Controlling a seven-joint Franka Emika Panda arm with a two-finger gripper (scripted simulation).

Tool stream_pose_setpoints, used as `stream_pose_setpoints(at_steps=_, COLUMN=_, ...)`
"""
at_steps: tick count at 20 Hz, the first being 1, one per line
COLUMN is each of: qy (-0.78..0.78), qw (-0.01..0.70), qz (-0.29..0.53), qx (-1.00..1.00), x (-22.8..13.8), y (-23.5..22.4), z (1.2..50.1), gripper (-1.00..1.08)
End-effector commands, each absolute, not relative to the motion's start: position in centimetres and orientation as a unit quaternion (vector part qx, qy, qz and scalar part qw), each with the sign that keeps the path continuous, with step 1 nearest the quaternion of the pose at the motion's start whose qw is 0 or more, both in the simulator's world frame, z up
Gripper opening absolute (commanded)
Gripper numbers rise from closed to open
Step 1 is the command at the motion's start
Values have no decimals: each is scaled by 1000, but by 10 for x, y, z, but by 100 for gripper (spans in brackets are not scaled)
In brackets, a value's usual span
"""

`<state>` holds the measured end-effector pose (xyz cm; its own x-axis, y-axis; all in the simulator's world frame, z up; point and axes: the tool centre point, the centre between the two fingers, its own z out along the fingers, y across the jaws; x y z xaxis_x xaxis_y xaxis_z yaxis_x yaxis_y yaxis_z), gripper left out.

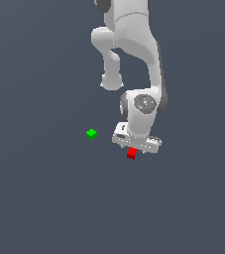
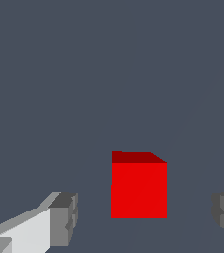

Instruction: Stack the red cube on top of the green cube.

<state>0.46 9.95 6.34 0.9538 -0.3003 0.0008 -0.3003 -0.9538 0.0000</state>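
Gripper: the gripper [image 2: 144,217] hung over the red cube [image 2: 138,190] with its fingers [image 2: 64,220] spread wide, one on each side of the cube and neither touching it in the wrist view.

Red cube: it lay between the open fingers, a clear gap on both sides, its top face fully visible. In the exterior view the red cube [image 1: 131,153] showed directly under the white hand [image 1: 137,140], apparently resting on the grey floor [image 1: 44,198], though the hand hid part of it, so contact with the floor could not be confirmed.

Green cube: the green cube [image 1: 91,133] sat alone on the floor toward the exterior view's left of the hand, apart from the red one and untouched.

Step in hand: judged to be the reach for the grasp; the cube was framed but not yet pinched, and stacking had not begun.

Next move: it would likely call for a short descent until the pads sat level with the cube's sides, then closing squarely on it. After that would come a lift, a carry over the green cube and a gentle, centred release.
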Motion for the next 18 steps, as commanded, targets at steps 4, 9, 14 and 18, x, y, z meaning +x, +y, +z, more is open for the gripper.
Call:
stream_pose_setpoints(at_steps=4, qy=-153, qw=0, qz=0, qx=988, x=4, y=100, z=38, gripper=100)
stream_pose_setpoints(at_steps=9, qy=-153, qw=0, qz=0, qx=988, x=4, y=100, z=22, gripper=100)
stream_pose_setpoints(at_steps=14, qy=-153, qw=0, qz=0, qx=988, x=5, y=100, z=20, gripper=-100)
stream_pose_setpoints(at_steps=18, qy=-153, qw=0, qz=0, qx=988, x=5, y=100, z=20, gripper=-100)
